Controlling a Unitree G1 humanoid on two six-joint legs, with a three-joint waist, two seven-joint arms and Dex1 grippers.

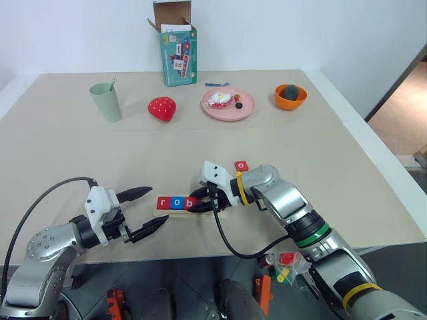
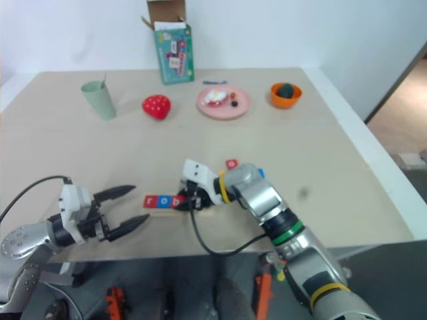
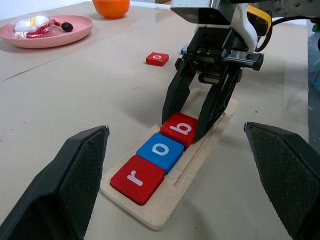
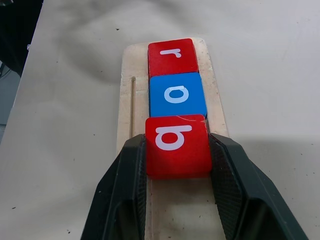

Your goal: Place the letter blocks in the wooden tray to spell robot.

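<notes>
The wooden tray (image 3: 150, 212) lies near the table's front edge. A red r block (image 4: 171, 54), a blue o block (image 4: 177, 95) and a red b block (image 4: 176, 145) sit in it in a row. My right gripper (image 1: 197, 203) is shut on the b block, one finger on each side, with the block down in the tray against the blue o. My left gripper (image 1: 157, 204) is open just off the tray's r end and holds nothing. A loose red o block (image 1: 241, 165) lies on the table beyond the tray. A blue block (image 2: 259, 173) peeks out behind my right wrist.
At the back of the table stand a green cup (image 1: 107, 101), a red strawberry toy (image 1: 162, 108), a pink plate (image 1: 247, 107) with small items, an orange bowl (image 1: 280, 100) and a green box (image 1: 177, 56). The table's front edge runs just below the tray.
</notes>
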